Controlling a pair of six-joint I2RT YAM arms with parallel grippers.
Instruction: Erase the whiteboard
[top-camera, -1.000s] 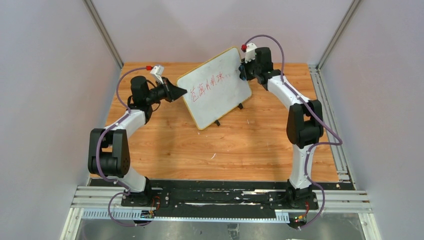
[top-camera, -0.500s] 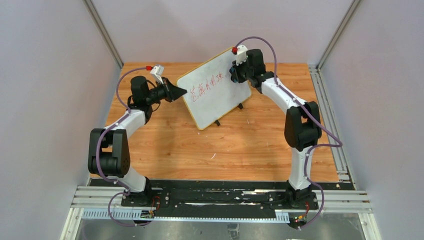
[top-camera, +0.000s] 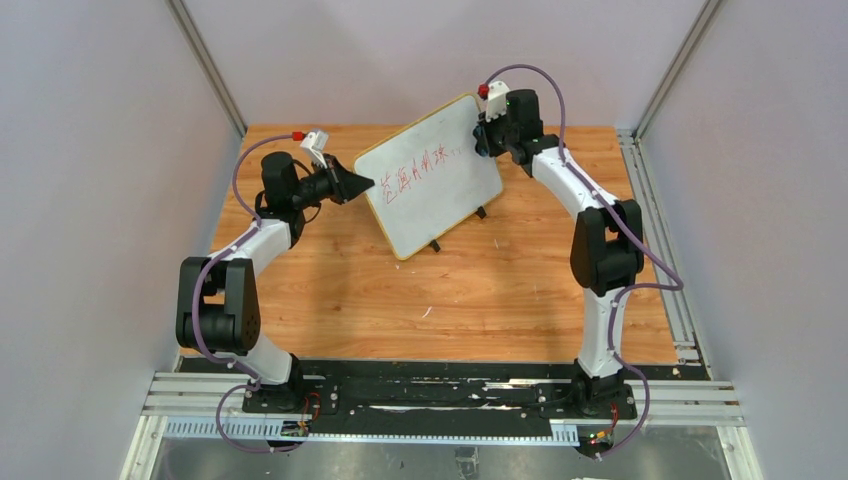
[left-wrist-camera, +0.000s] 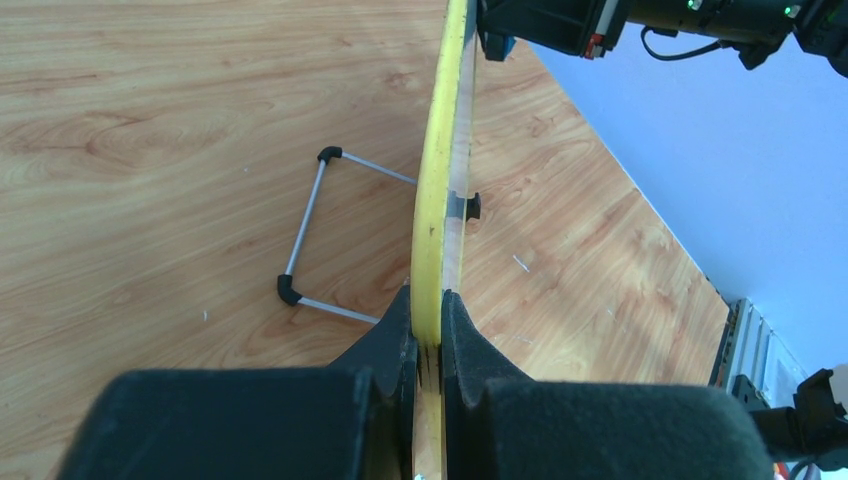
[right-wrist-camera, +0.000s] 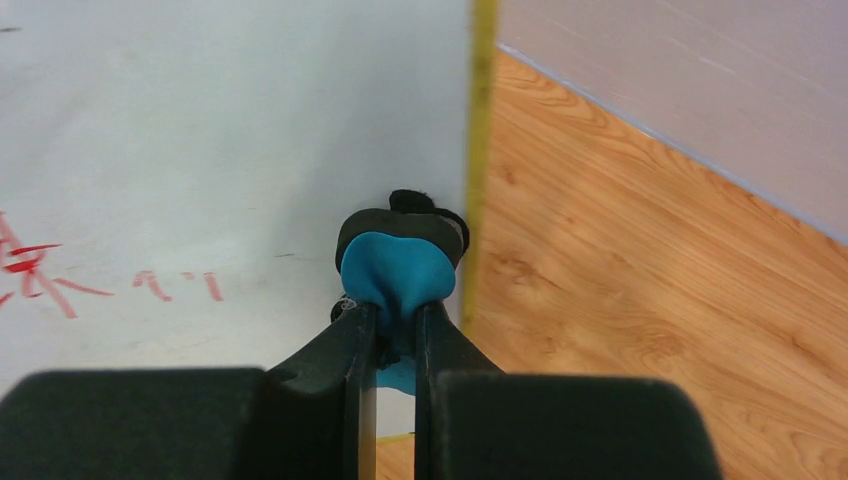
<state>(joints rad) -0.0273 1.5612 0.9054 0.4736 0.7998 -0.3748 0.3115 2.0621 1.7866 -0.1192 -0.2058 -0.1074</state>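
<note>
You've got a wood-grain tabletop (top-camera: 350, 290), boxed in by pale lilac-grey panels: left wall (top-camera: 90, 200), back wall (top-camera: 430, 50), right wall (top-camera: 780, 200). An aluminium post (top-camera: 208, 65) runs up each rear corner. Slotted rail (top-camera: 683, 330) along the right edge, black plate (top-camera: 400, 392) across the near edge. Light's even, shadows soft.

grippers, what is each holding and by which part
Left gripper clamps the whiteboard by its yellow rim. Right gripper pinches a blue eraser by its blue body, black pad forward.
</note>
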